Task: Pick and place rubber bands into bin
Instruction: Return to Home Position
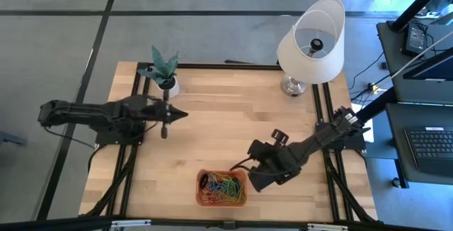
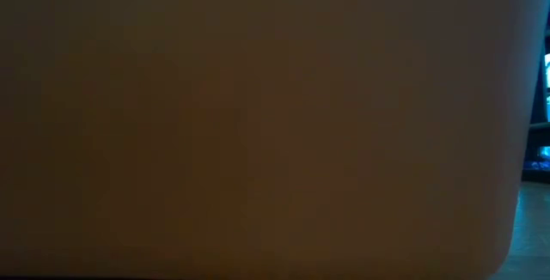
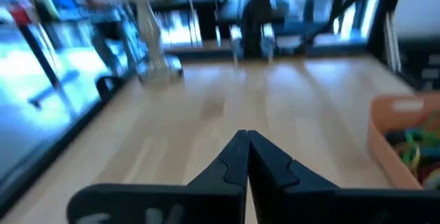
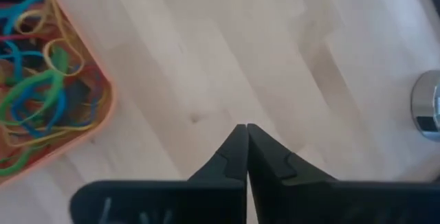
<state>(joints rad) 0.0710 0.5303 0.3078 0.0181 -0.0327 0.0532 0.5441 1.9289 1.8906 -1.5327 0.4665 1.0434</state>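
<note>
The orange bin [image 1: 200,188] sits on the wooden table near its front edge, holding a heap of rubber bands [image 1: 221,187] in green, yellow, red and blue. My right gripper [image 1: 237,166] hangs just right of the bin's far right corner, slanting down, shut with nothing between its fingers. In the right wrist view the bin's rim [image 4: 103,114] and the bands [image 4: 41,93] lie beside the shut fingertips [image 4: 246,128], above bare wood. My left gripper [image 1: 180,114] is shut and held nearly level over the table's left half, pointing right. Its wrist view shows the gripper [image 3: 247,136] and the bin [image 3: 385,148].
A white lamp [image 1: 311,43] stands at the far right corner, its metal base [image 4: 430,107] in the right wrist view. A small plant in a white pot [image 1: 166,82] stands at the far left. A dark brown surface [image 2: 258,125] close to the camera fills the low view.
</note>
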